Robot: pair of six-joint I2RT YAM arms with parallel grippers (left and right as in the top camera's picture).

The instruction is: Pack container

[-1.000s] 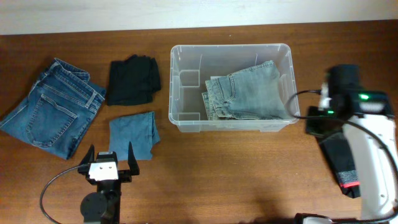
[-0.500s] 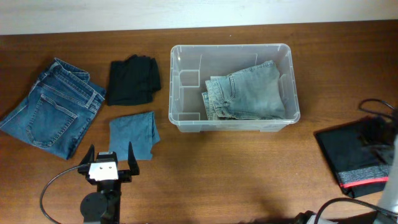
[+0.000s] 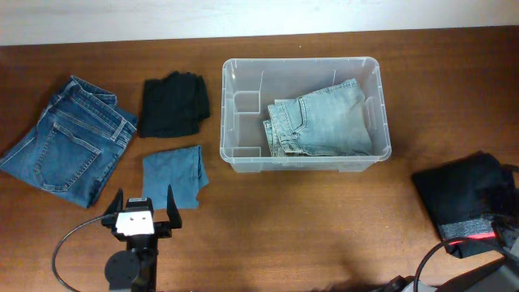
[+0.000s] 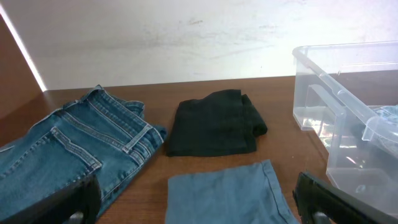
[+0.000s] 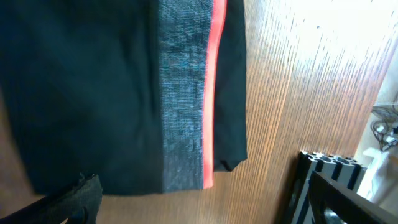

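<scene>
On the middle of the surface [image 3: 324,235], toward its far side, stands the container [image 3: 243,113], with light folded jeans [image 3: 324,122] lying in its right part. The left wrist view cuts it off at the right edge. Left of it lie dark jeans [image 3: 69,138], a black garment [image 3: 173,104] and a blue cloth [image 3: 173,174]. The left gripper [image 3: 143,197] is wide open at the near edge of the blue cloth, holding nothing. The right gripper [image 5: 202,190] can be partly made out from overhead, at the right edge. Its own view shows only dark finger ends in the lower corners, spread wide over a striped black cloth [image 3: 458,199].
</scene>
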